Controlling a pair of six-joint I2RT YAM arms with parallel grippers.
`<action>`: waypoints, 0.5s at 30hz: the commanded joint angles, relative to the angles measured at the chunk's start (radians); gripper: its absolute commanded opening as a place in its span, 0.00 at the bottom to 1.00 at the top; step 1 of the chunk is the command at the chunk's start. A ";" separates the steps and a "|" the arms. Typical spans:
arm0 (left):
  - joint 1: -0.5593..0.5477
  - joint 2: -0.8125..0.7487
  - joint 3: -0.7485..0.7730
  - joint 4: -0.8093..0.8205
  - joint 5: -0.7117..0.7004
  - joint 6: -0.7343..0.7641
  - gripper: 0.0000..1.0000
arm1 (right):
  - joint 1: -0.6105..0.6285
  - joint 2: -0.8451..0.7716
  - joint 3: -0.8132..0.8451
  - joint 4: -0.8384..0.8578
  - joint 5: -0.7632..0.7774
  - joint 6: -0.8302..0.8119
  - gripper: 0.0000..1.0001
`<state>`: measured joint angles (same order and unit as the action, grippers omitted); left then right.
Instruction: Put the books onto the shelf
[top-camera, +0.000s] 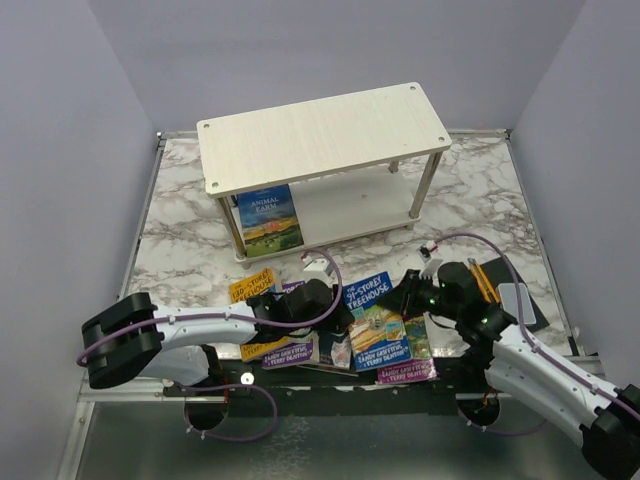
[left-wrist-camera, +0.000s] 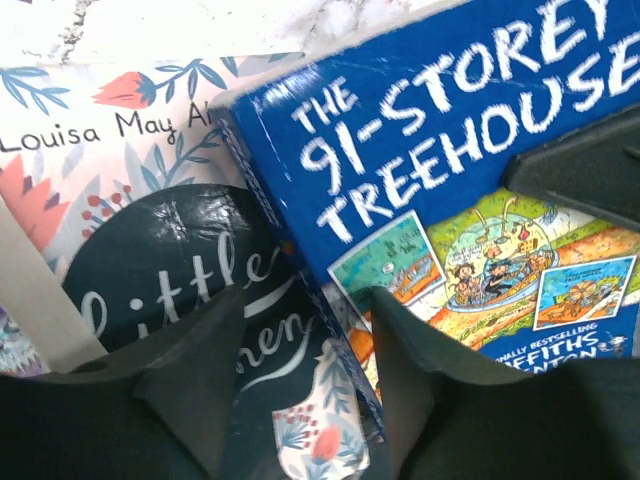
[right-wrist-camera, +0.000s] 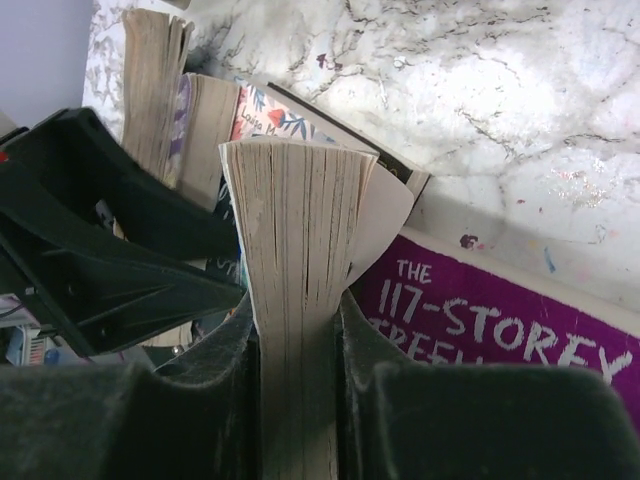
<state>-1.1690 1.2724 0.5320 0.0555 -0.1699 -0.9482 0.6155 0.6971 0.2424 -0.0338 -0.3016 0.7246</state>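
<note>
The shelf (top-camera: 320, 135) is a pale, whitewashed wood unit with a rectangular top board, screw holes at its corners and round legs. It stands at the far middle of the grey-veined marble worktop (top-camera: 480, 200), its long axis running left to right with the right end a little farther. A glossy Animal Farm paperback (top-camera: 268, 220) stands upright at the left of the lower tier. The other books lie crowded along the near edge between the two arms: an orange book (top-camera: 250, 288) at the left, the dark floral Little Women (left-wrist-camera: 170, 270), a purple book (right-wrist-camera: 480, 320) lying flat, and the blue book (left-wrist-camera: 450, 130) on top. The blue book's long axis runs roughly near to far, title end far. The right fingers (right-wrist-camera: 375, 370) are clamped on the blue book's rough, cream page block, which fans out beyond them. The left fingers (left-wrist-camera: 430, 390) stand apart, straddling the blue book's spine edge, with Little Women just beside it underneath.
</note>
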 joint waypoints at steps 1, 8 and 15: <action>0.002 -0.063 -0.030 -0.082 -0.041 0.034 0.64 | 0.011 -0.095 0.116 -0.131 0.002 -0.006 0.01; 0.003 -0.236 -0.046 0.000 0.025 0.026 0.87 | 0.011 -0.166 0.302 -0.328 0.102 -0.015 0.01; 0.004 -0.376 -0.070 0.153 0.117 -0.016 0.97 | 0.011 -0.175 0.434 -0.343 0.065 0.014 0.01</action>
<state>-1.1664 0.9630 0.4873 0.0937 -0.1364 -0.9417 0.6228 0.5423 0.5934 -0.3840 -0.2234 0.7048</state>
